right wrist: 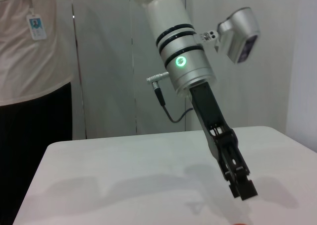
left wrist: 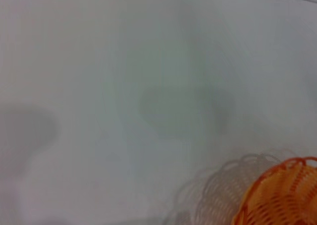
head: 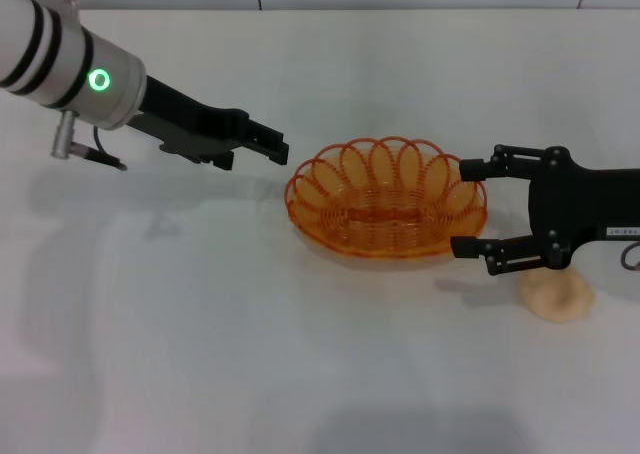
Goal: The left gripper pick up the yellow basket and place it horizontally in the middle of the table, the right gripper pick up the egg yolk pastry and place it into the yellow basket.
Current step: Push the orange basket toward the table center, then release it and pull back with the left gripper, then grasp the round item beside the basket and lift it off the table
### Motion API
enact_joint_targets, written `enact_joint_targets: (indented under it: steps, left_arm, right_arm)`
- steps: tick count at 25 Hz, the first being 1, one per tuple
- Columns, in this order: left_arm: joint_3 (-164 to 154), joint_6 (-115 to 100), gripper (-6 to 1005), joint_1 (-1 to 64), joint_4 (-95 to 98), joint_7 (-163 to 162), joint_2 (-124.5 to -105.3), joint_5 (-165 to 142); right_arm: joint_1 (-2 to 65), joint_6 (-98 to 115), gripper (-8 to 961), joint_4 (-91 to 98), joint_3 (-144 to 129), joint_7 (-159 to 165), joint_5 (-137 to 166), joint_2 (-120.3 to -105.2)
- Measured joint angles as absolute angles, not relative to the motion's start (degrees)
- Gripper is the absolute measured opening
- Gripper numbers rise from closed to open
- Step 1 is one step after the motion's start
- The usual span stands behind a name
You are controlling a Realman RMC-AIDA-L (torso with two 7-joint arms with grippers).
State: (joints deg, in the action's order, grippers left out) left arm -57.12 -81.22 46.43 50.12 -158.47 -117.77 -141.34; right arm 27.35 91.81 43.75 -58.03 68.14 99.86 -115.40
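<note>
The basket [head: 387, 199] is seen upright near the middle of the worktop [head: 200, 354]. The left gripper [head: 281, 148] is held just beside its left rim, fingers partly open, gripping nothing. The right gripper [head: 464, 206] is spread open at the right rim. The pastry [head: 558, 298] is seen below the right gripper's wrist.

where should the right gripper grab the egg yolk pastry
Across the round sides of the egg yolk pastry, coming straight down from above: it is a low smooth dome lying flat on the table. The right gripper is open above it.
</note>
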Motion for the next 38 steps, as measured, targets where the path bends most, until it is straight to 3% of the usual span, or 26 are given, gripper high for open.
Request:
enact_joint_targets:
  steps: [6,24,28,34,38]
  left_arm:
    - [-56.8,-80.4,854,40.7,56.0,-144.7,-118.88,-138.4]
    - [-55.4,-79.1,876,18.3,54.4,-83.1,-118.54,-103.7]
    - [-52.7,-82.9,876,16.8,51.9,-75.2,-118.25,-102.5]
    - [-47.9,-91.5,875,17.3,46.9,-71.3,-115.83,-103.7]
    - [-47.6,-91.8,874,17.6,46.5,-71.8,-115.62,-105.4]
  right_arm:
    - [26.2,91.9,868,43.8,-58.0,69.2,98.8,-115.34]
    - [19.4,91.3,869,55.9,-57.1,85.5,105.5,-114.43]
    - [19.8,92.1,868,59.8,-57.3,93.7,112.1,-114.56]
    - [21.2,92.2,868,62.0,-58.2,101.1,117.8,-114.78]
    - [21.5,91.2,869,61.9,-58.6,101.7,118.7,-114.85]
